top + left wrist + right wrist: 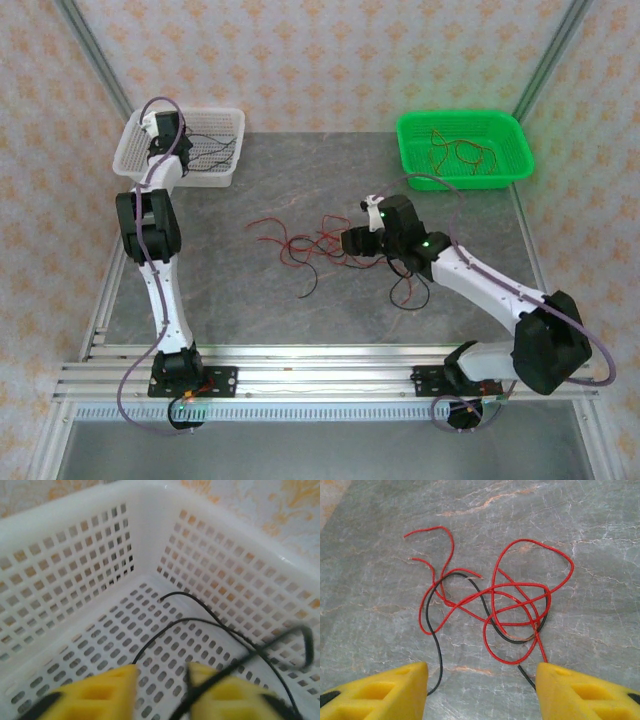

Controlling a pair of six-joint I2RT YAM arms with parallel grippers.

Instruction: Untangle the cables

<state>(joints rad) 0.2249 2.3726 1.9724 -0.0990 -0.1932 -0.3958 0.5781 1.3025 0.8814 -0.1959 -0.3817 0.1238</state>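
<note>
White basket [226, 121]: black cables [208, 150] inside, left pincer [162, 674] low over them, jaws partly apart. Green basket [519, 140]: few red cables [458, 152]. Red-black tangle [512, 602] loose on desk [240, 300], right pincer [482, 680] above, jaws wide, empty.

A: There's the tangle [495, 605], red and black cables looped loosely together, mid-worktop [230, 300].
B: And black cables [200, 625] curl in the white basket [228, 118], red cables [460, 152] in the green basket [415, 128].
</note>
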